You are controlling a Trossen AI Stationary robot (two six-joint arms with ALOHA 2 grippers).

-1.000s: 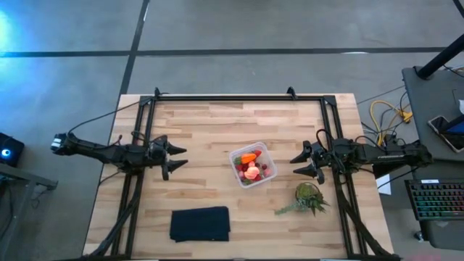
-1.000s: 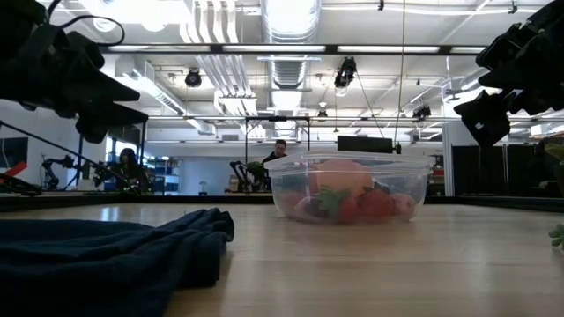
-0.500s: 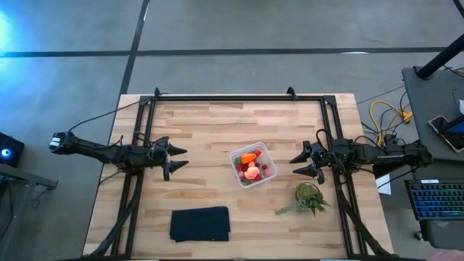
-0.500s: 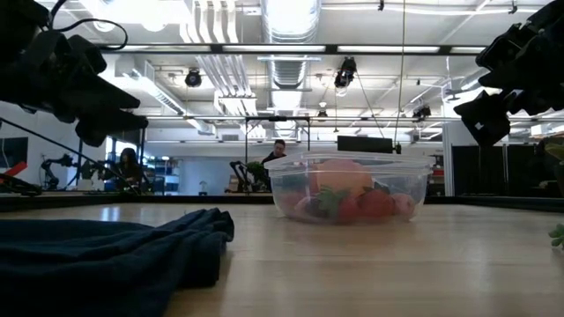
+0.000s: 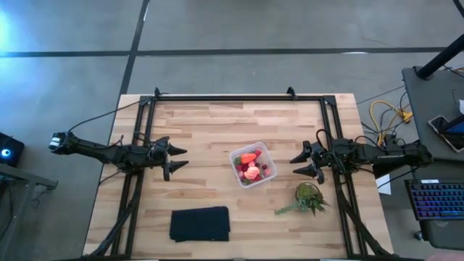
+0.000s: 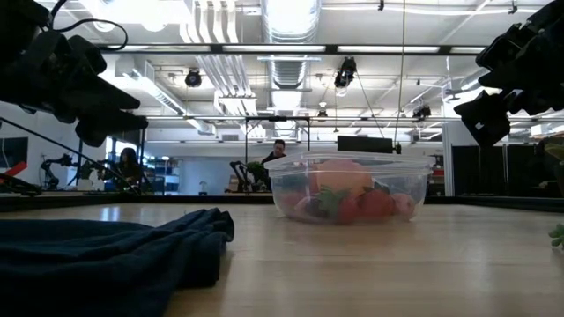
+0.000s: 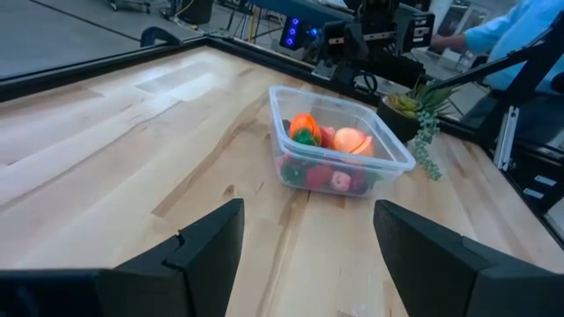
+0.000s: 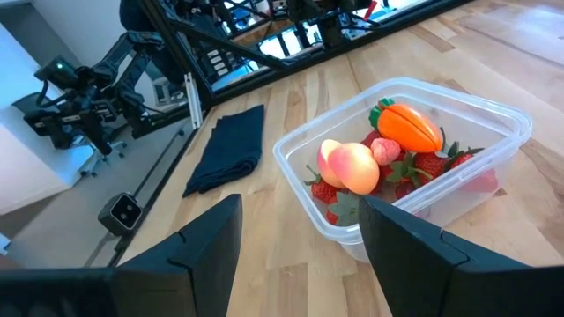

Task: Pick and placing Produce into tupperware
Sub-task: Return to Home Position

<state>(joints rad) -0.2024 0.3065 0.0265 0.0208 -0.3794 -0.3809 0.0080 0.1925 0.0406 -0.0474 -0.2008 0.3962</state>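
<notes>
The produce, an orange carrot (image 8: pixel 410 126), a pink peach (image 8: pixel 350 165) and red strawberries (image 8: pixel 427 165), lies inside the clear tupperware (image 6: pixel 286 180) near the middle of the worktop (image 5: pixel 210 130). The left end effector (image 5: pixel 183 157) and the right end effector (image 5: pixel 295 166) flank it, both spread wide and empty. A dark cloth (image 5: pixel 200 224) and a plant (image 5: pixel 308 197) lie apart.

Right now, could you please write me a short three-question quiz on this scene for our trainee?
1. True or false: the carrot lies inside the tupperware.
2. Which stands nearer the right arm: A) dark cloth, B) leafy plant?
3. How do both arms' jaws stand?
Key: 1 true; 2 B; 3 open, holding nothing.
</notes>
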